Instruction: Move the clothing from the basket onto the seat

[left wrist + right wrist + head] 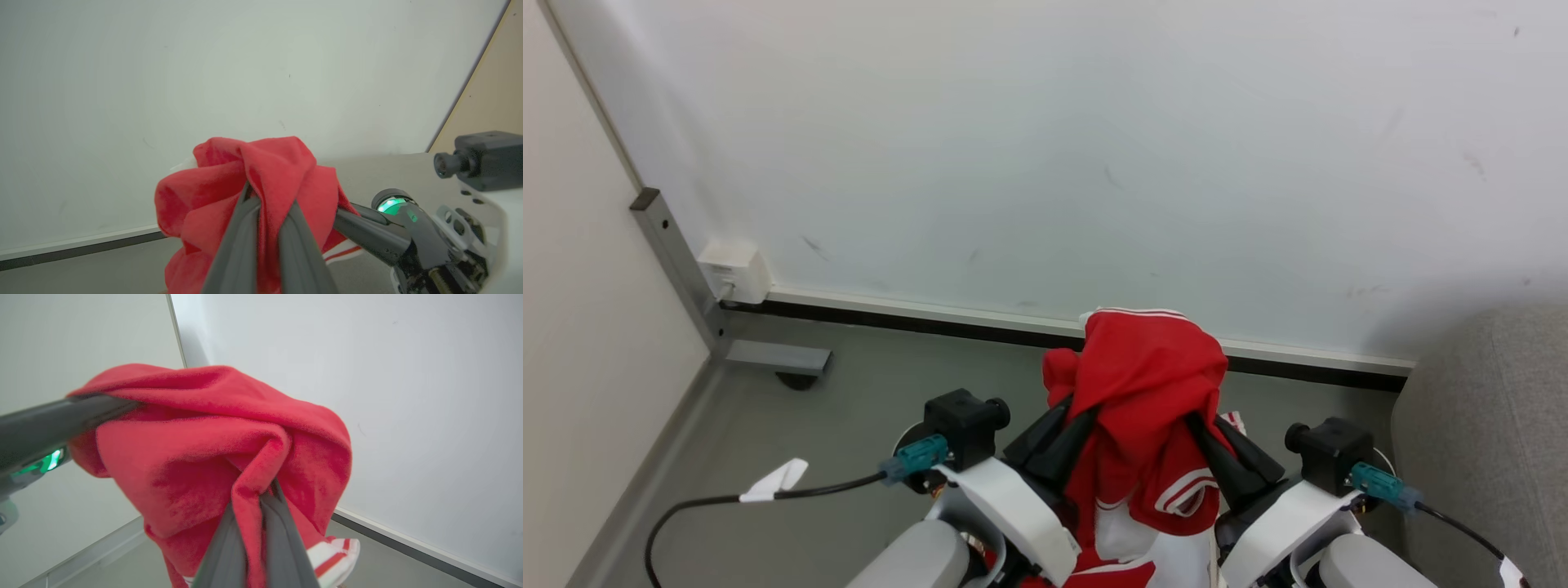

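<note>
Nearest, the left gripper (1080,414) and the right gripper (1196,425) rise side by side, each clenched on a fold of the clothing (1143,367). The clothing is held up, bunched between them. The left one pinches the clothing's left flank and the right one its right flank. In the left wrist view red cloth is squeezed between the fingers (237,245); the right wrist view shows the same between the right pair of fingers (282,539). A white-striped cuff (1188,490) dangles at the clothing's lower right. A black cable (841,487) hangs from the left wrist camera, left of the clothing. The seat (1486,425) stands right of the clothing, apart from it. Behind the clothing a dark skirting (915,320) runs under the pale wall (1054,147), with a white socket box (734,272) well left of the clothing.
</note>
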### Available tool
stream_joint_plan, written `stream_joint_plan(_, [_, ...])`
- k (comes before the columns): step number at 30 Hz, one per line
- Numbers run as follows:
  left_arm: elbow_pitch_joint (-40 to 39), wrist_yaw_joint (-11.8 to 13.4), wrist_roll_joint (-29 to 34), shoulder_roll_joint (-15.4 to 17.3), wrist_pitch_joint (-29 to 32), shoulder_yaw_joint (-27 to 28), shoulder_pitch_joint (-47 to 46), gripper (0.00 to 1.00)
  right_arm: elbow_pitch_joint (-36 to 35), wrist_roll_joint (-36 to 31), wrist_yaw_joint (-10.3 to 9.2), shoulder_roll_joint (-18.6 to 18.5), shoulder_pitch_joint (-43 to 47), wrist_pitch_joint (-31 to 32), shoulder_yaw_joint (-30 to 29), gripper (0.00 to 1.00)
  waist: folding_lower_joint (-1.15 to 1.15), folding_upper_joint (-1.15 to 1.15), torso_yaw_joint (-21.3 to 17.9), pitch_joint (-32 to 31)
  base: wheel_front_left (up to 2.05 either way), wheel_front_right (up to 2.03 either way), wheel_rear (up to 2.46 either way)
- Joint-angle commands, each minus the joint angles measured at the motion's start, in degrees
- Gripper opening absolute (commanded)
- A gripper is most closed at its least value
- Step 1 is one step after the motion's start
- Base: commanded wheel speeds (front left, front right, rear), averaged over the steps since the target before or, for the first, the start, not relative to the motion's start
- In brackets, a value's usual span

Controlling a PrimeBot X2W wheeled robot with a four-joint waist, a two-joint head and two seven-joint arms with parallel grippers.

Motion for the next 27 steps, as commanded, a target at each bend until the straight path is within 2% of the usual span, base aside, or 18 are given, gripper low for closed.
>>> stream_joint_plan(1, [0.36, 0.00, -0.57, 0.53, -0.49, 0.16, 0.92, 0.45, -1.20, -1.33, -0.12, -0.26, 1.35, 0.04, -1.77, 0.00, 0.00, 0.00, -0.45, 0.03, 0.00, 0.00, 0.00])
stream_joint_plan(2, [0.41, 0.04, -0.59, 0.57, -0.54, 0.14, 0.96, 0.60, -1.81, -2.06, -0.12, -0.32, 1.77, 0.04, -2.68, 0.00, 0.00, 0.00, -0.68, 0.05, 0.00, 0.00, 0.00])
stream_joint_plan(3, [0.41, 0.04, -0.59, 0.57, -0.54, 0.14, 0.96, 0.60, -1.81, -2.06, -0.12, -0.32, 1.77, 0.04, -2.68, 0.00, 0.00, 0.00, -0.68, 0.05, 0.00, 0.00, 0.00])
stream_joint_plan(5, [0.49, 0.01, -0.75, 0.63, -0.63, 0.09, 0.94, 0.91, -2.92, -3.30, -0.12, -0.48, 2.59, 0.04, -4.55, 0.00, 0.00, 0.00, -1.20, 0.12, 0.00, 0.00, 0.00])
stream_joint_plan(6, [0.45, 0.05, -0.80, 0.62, -0.70, 0.07, 0.94, 1.00, -3.22, -3.63, -0.12, -0.62, 3.00, 0.04, -5.18, 0.00, 0.00, 0.00, -1.48, 0.18, 0.00, 0.00, 0.00])
stream_joint_plan(16, [-0.31, 1.20, -1.17, 0.99, -1.97, 0.76, 1.95, 1.00, -6.95, -6.10, -0.12, -2.07, 3.87, 0.03, -10.90, 0.00, 0.00, 0.00, -6.27, 0.59, 0.00, 0.00, 0.00])
stream_joint_plan(27, [-0.24, 2.37, 0.89, 2.77, -3.60, 1.53, 2.17, 1.00, -12.65, -7.90, -0.12, -4.51, 3.50, 0.03, -15.98, 0.00, 0.00, 0.00, -13.79, 1.82, 0.00, 0.00, 0.00])
